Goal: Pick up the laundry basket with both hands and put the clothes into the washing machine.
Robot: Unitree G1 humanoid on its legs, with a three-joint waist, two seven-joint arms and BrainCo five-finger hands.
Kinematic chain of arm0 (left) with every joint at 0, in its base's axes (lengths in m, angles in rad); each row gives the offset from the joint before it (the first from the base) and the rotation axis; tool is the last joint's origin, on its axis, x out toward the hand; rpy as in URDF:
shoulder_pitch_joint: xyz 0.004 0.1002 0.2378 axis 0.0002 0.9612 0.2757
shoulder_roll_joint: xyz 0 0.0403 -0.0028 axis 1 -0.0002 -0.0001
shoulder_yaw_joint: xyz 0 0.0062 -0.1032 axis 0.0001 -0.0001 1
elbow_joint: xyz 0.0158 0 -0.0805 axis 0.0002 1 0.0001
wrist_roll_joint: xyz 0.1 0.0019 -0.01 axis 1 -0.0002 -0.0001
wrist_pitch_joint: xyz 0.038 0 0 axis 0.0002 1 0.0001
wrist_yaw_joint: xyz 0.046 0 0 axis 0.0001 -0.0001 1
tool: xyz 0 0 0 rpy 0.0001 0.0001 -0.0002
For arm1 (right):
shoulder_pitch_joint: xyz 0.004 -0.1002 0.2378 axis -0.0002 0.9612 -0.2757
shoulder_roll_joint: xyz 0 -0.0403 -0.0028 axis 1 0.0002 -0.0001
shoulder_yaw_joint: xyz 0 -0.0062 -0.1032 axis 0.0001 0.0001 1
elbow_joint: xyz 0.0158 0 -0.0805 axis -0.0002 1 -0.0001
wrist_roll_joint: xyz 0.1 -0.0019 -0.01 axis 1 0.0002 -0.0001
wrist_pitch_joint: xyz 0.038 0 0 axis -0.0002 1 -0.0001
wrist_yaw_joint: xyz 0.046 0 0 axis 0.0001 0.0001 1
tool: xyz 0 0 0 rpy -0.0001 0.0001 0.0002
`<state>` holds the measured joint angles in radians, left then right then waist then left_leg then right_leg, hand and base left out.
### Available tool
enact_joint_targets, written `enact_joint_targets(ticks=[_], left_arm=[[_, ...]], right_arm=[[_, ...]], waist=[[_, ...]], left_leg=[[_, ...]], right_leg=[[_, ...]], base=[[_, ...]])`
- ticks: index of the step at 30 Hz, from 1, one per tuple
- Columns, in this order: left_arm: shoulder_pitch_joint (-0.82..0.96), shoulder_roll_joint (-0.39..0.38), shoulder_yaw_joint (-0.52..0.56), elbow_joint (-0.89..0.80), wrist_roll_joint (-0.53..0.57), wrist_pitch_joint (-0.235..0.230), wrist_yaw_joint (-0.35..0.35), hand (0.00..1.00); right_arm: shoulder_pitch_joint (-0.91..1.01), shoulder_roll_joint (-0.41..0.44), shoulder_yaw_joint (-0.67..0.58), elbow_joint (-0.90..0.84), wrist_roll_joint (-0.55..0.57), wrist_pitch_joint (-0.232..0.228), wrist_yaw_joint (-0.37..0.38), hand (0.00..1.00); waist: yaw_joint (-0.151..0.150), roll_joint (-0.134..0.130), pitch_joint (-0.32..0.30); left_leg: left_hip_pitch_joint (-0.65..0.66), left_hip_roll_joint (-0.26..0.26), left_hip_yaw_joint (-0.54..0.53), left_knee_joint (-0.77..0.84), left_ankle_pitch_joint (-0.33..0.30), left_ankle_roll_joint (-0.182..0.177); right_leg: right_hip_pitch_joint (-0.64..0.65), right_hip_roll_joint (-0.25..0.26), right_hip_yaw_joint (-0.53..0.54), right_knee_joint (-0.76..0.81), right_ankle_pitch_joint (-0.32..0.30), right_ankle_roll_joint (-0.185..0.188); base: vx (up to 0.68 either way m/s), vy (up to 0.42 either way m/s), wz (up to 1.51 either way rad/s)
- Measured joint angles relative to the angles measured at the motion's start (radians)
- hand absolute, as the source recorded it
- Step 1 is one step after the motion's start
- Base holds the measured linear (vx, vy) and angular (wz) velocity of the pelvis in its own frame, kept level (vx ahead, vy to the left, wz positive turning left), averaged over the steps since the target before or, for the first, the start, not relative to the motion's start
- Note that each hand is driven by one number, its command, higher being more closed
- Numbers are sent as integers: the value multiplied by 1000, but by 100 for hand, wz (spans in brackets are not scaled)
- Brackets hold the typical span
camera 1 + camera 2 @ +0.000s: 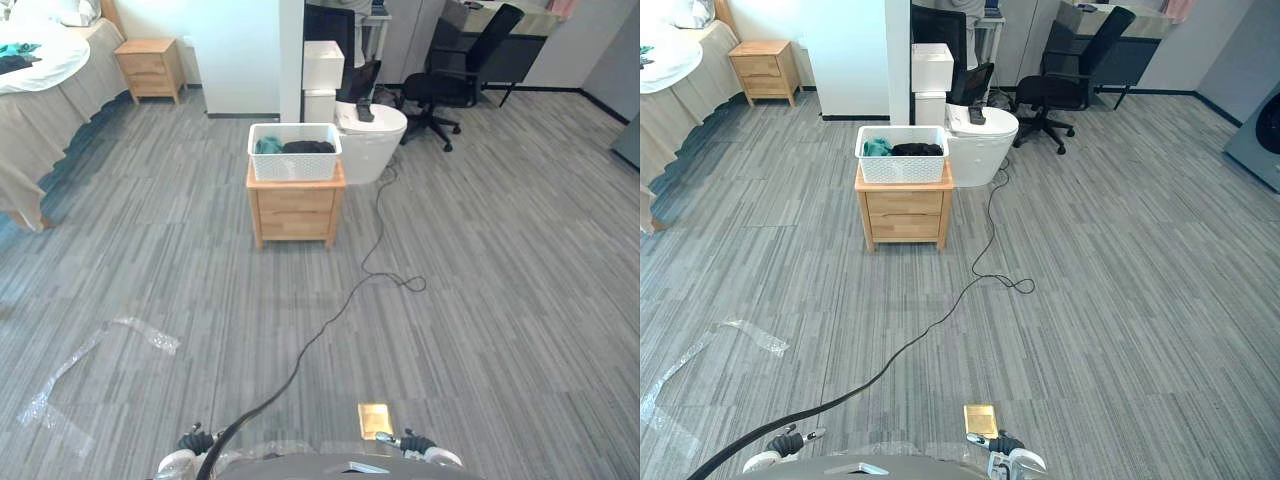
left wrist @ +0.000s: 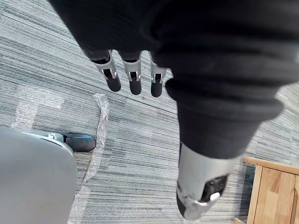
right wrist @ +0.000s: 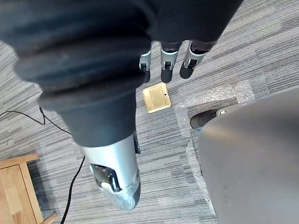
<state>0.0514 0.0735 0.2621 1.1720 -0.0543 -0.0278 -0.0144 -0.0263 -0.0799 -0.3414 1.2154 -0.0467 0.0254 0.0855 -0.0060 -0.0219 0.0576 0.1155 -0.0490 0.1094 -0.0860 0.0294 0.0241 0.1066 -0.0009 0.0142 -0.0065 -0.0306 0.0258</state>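
Observation:
A white laundry basket (image 1: pixel 294 152) stands on a small wooden nightstand (image 1: pixel 295 208) several steps ahead, a little left of centre. Teal and black clothes (image 1: pixel 300 146) lie in it. At the far right edge stands a grey appliance with a round door (image 1: pixel 1262 132), partly cut off. My left hand (image 2: pixel 134 79) hangs over the carpet with straight fingers and holds nothing. My right hand (image 3: pixel 168 65) also hangs low with straight fingers, empty, above a brass floor plate (image 3: pixel 156 98). Both hands are far from the basket.
A white rounded unit (image 1: pixel 372 140) sits right behind the nightstand, with a black office chair (image 1: pixel 455 75) beyond it. A bed (image 1: pixel 40 90) and a second nightstand (image 1: pixel 150 68) are at the far left. A strip of clear plastic (image 1: pixel 100 350) lies on the carpet near left.

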Motion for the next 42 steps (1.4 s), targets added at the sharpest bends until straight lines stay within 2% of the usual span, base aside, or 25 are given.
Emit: enact_joint_targets(ticks=[6,34,40,41,42], left_arm=[[-1,6,-29,0,0,0,0,0],[-9,8,-52,-1,20,0,-2,0],[-9,9,-52,0,21,-1,-4,0],[-9,9,-52,-2,21,-1,-4,0],[-12,9,-53,-3,21,-2,-4,0]], right_arm=[[-8,-5,64,0,-1,-1,0,0],[-16,-8,173,-21,-1,-2,2,0],[-19,-8,187,-21,-2,-3,3,0],[-25,-11,206,-20,-9,-2,3,0],[-32,-11,217,-20,-25,-1,3,0]], waist=[[-3,0,0],[-5,2,8],[-4,4,9],[-2,10,16],[1,4,20]], left_leg=[[2,0,1,0,0,0],[6,1,12,0,-11,-8],[9,2,41,0,-15,-7],[13,3,52,0,-16,-6],[19,4,61,0,-18,-5]], right_leg=[[0,0,0,1,0,0],[0,0,10,-1,-4,3],[-6,2,40,3,-1,0],[-7,4,53,5,1,-2],[-7,5,61,9,1,-2]], base=[[-8,-24,0],[-6,-6,0],[-6,-14,-15],[-15,-23,-23],[-20,-24,-25]])
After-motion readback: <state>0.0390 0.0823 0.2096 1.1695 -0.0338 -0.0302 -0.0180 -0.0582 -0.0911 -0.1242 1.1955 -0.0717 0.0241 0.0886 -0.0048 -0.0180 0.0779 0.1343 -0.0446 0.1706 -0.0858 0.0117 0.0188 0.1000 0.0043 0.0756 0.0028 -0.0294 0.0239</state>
